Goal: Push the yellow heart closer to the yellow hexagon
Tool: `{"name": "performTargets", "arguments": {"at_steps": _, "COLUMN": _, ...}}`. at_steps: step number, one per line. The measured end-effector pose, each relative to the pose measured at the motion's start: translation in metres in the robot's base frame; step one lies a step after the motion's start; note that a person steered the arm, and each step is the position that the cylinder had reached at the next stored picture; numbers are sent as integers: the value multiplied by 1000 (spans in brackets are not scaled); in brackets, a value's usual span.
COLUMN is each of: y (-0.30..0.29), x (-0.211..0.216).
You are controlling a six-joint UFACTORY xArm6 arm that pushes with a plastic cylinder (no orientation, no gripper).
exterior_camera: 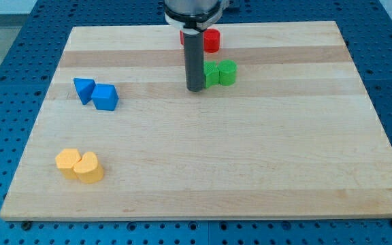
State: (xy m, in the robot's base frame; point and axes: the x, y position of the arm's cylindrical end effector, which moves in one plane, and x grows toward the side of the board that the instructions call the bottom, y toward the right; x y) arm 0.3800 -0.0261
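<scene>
The wooden board (203, 156) carries all blocks. The rod (195, 61) stands vertical near the top edge; my tip (196, 89) rests just left of the green blocks (220, 73). No fingers exist on this tool. The yellow heart (88, 167) touches the yellow hexagon (67, 162) near the bottom-left corner.

The wooden board (250, 170) is the big thing to look from. Near its top edge sits a red block (211, 41), partly hidden. Just below that are two green blocks (227, 72) side by side, touching. Over by the board's left edge are two blue blocks (105, 97), touching each other. Under the board lies a blue table with little holes (19, 41).
</scene>
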Motion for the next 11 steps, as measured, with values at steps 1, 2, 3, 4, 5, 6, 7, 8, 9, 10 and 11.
{"name": "performTargets", "arguments": {"at_steps": 1, "y": -30, "x": -7}}
{"name": "performTargets", "arguments": {"at_steps": 2, "y": -45, "x": -32}}
{"name": "performTargets", "arguments": {"at_steps": 3, "y": -50, "x": -65}}
{"name": "performTargets", "arguments": {"at_steps": 4, "y": -55, "x": -86}}
{"name": "performTargets", "arguments": {"at_steps": 5, "y": -60, "x": -107}}
{"name": "performTargets", "arguments": {"at_steps": 6, "y": -70, "x": -120}}
{"name": "performTargets", "arguments": {"at_steps": 7, "y": -81, "x": -130}}
{"name": "performTargets", "arguments": {"at_steps": 8, "y": -79, "x": -150}}
{"name": "performTargets", "arguments": {"at_steps": 9, "y": -65, "x": -173}}
{"name": "performTargets", "arguments": {"at_steps": 10, "y": -46, "x": -186}}
{"name": "performTargets", "arguments": {"at_steps": 11, "y": -19, "x": -186}}
